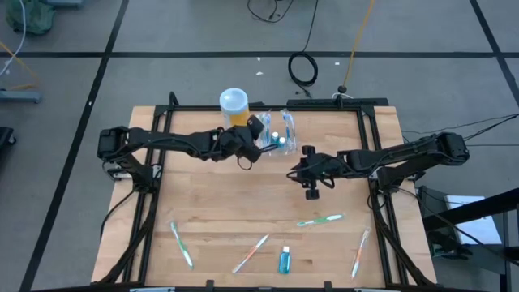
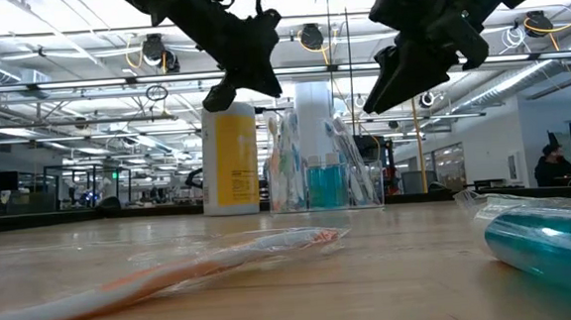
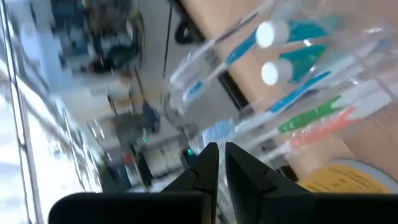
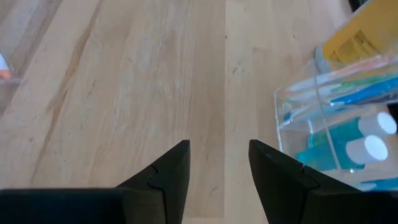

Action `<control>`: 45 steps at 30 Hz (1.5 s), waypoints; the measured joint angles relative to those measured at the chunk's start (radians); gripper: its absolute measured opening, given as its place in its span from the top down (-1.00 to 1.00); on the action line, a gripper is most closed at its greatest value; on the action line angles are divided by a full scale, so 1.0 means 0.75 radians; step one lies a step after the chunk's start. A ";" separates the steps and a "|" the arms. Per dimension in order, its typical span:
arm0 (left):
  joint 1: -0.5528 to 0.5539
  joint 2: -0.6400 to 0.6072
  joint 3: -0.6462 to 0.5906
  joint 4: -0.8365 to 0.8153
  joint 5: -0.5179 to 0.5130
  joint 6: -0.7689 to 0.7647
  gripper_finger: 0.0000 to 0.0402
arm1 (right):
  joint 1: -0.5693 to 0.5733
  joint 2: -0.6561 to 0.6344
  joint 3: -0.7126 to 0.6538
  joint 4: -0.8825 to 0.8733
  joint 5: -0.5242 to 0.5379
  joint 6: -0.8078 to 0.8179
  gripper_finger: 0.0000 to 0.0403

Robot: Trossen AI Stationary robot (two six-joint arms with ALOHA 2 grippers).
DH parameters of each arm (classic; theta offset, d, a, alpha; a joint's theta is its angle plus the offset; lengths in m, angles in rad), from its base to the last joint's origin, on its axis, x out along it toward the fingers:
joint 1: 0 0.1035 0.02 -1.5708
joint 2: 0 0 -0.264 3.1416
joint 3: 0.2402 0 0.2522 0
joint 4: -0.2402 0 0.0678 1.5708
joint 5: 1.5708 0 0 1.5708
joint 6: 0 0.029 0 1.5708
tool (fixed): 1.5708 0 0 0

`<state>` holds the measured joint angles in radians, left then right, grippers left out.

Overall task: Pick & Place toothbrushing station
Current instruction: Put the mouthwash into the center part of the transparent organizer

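Plastic, clear and thin-walled, makes the toothbrushing station point(image 1: 283, 130) at the table's far edge beside the yellow cup point(image 1: 233, 106) look light, rigid and slippery, best pinched by a wall; the left gripper point(image 1: 261, 130) hovers nearly closed and empty, the right gripper point(image 1: 302, 172) open and empty.

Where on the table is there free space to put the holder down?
The middle is bare, between the right gripper and the front row of toothbrushes. The left edge beside the left arm is free too. It is crowded at the back, where the holder, yellow cup and left gripper meet.
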<state>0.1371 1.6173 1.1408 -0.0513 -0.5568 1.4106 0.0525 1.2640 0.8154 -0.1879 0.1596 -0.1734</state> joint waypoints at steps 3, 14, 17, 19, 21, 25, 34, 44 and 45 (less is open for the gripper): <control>-0.012 0.000 0.000 -0.003 -0.112 -0.173 0.84 | 0.000 0.000 0.000 0.029 0.000 -0.015 0.23; 0.024 -0.127 -0.001 -0.283 -0.366 -0.861 0.84 | -0.037 0.000 0.000 0.443 0.001 -0.070 0.23; 0.072 -0.240 -0.001 -0.471 -0.133 -1.080 0.84 | -0.057 0.000 0.001 0.528 0.001 -0.072 0.23; 0.113 -0.313 -0.001 -0.594 0.022 -1.212 0.84 | -0.066 0.000 0.001 0.538 0.001 -0.071 0.23; 0.154 -0.379 -0.001 -0.708 0.174 -1.340 0.84 | -0.076 0.000 0.001 0.514 0.000 -0.073 0.23; 0.221 -0.465 -0.026 -0.843 0.489 -1.637 0.84 | -0.080 0.000 0.001 0.475 0.000 -0.074 0.23; 0.120 -0.509 -0.315 -0.490 0.884 -1.825 0.84 | -0.066 0.000 0.001 0.463 -0.031 -0.066 0.23; -0.048 -0.500 -0.528 -0.057 0.921 -1.669 0.84 | -0.066 0.007 0.001 0.458 -0.401 -0.131 0.23; -0.057 -0.500 -0.528 -0.048 0.921 -1.656 0.84 | -0.064 0.016 0.001 0.469 -0.449 -0.145 0.23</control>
<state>0.0945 1.2422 0.7448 -0.0875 0.1341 0.1687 0.0043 1.2759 0.8158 0.1638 -0.1775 -0.2820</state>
